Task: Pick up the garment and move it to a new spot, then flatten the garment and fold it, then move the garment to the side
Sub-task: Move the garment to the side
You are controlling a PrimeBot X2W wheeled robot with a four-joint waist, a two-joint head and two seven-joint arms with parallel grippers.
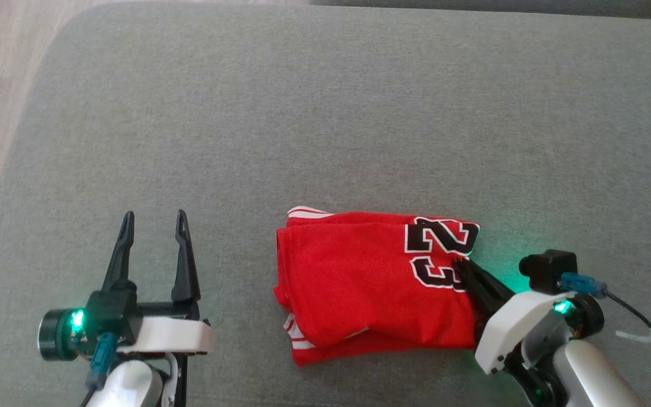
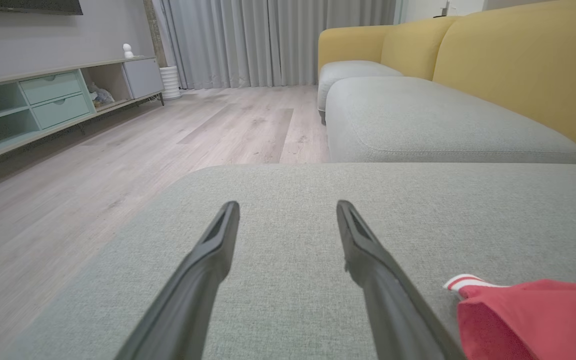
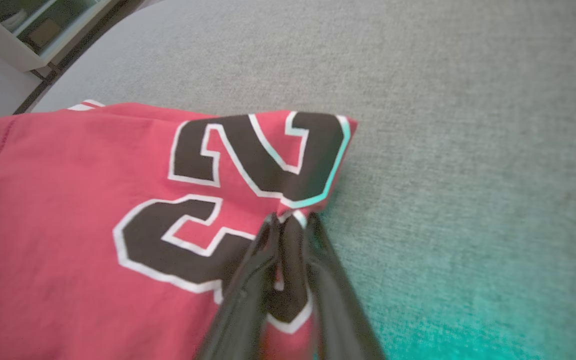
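Grey cushion sits in a room with a wood floor and a yellow sofa farther off, and the folded red shirt lies on its near side, right edge pinched in the nearly closed right claw, while the left claw rests wide open and empty to the left.

On the cushion, garment between left pincer and right pincer

Red jersey, number 23, folded, lying flat.
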